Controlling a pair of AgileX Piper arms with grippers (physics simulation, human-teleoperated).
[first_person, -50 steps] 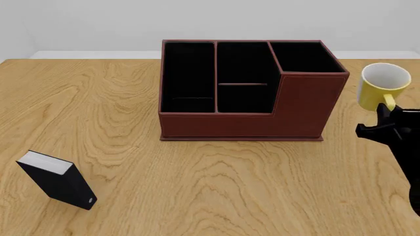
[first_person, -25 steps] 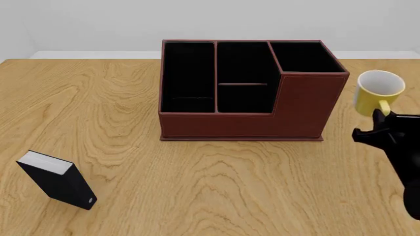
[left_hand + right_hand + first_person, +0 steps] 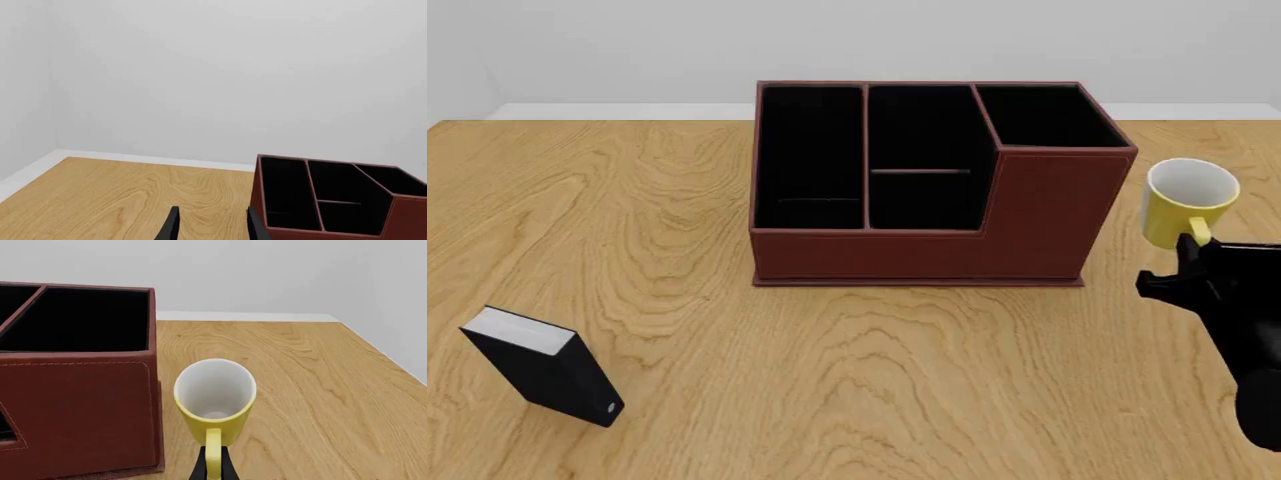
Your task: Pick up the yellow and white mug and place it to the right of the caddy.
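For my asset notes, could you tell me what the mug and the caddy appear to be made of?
The yellow and white mug looks like glazed ceramic: smooth yellow outside, plain white inside, though this render shows little gloss. The caddy looks like reddish-brown leather or a leather imitation, with stitched seams along its edges and a matte black lining.

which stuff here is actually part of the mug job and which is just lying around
Part of the job: yellow and white mug, held by its handle in the right end effector; caddy.

Lying about: small black block with a white edge; left end effector, open, holding nothing.
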